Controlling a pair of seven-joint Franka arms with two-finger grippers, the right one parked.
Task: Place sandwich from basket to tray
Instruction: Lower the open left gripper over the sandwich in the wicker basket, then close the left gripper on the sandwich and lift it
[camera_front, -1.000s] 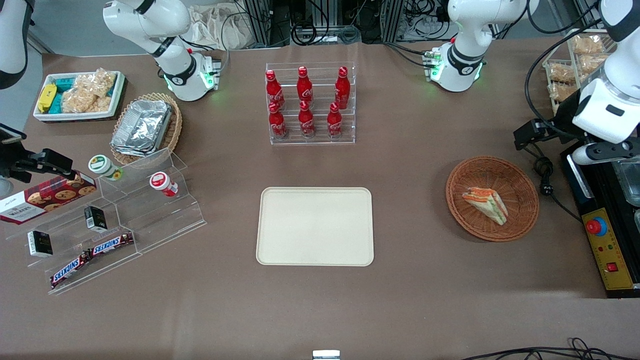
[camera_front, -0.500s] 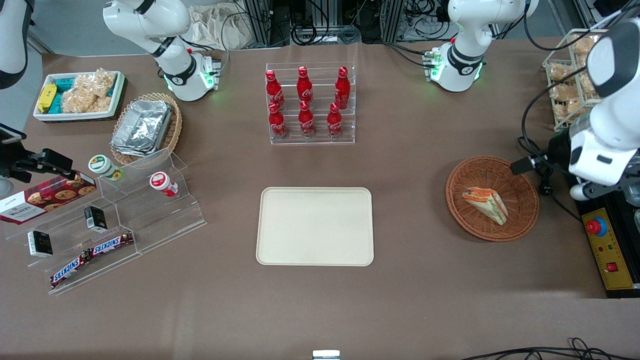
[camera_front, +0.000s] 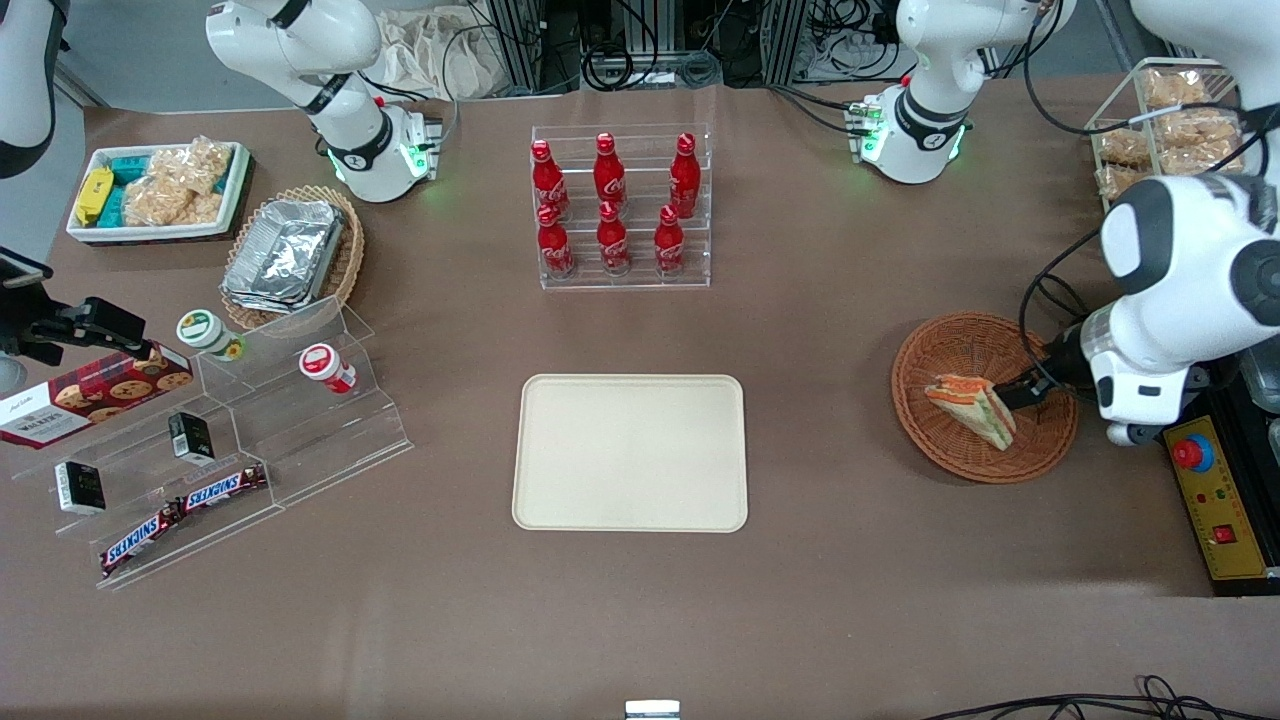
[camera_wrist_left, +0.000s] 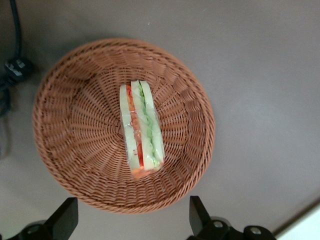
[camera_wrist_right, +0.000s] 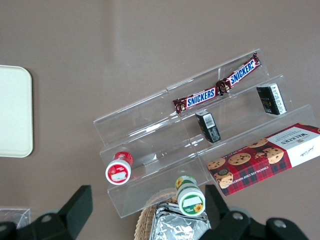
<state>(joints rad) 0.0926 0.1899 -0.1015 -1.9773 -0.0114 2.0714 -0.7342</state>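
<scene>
The sandwich (camera_front: 972, 409), a wrapped triangular wedge with orange, green and red layers, lies in the reddish-brown wicker basket (camera_front: 985, 340) toward the working arm's end of the table. In the left wrist view the sandwich (camera_wrist_left: 140, 130) lies across the middle of the basket (camera_wrist_left: 75, 125). My left gripper (camera_front: 1028, 390) hovers above the basket's rim beside the sandwich. It is open and empty, with its fingers (camera_wrist_left: 197, 216) spread wider than the sandwich; the gripper (camera_wrist_left: 131, 220) is apart from it. The cream tray (camera_front: 630, 452) lies empty at the table's middle and shows in the right wrist view (camera_wrist_right: 14, 110).
A rack of red cola bottles (camera_front: 620, 205) stands farther from the front camera than the tray. A control box with a red button (camera_front: 1215, 495) and a cable plug (camera_front: 1090, 378) lie beside the basket. A wire rack of snacks (camera_front: 1165, 120) stands at the working arm's corner.
My left arm has swung down and inward from above the control box. The gripper has moved from outside the basket to over its rim, next to the sandwich. The sandwich has not moved.
</scene>
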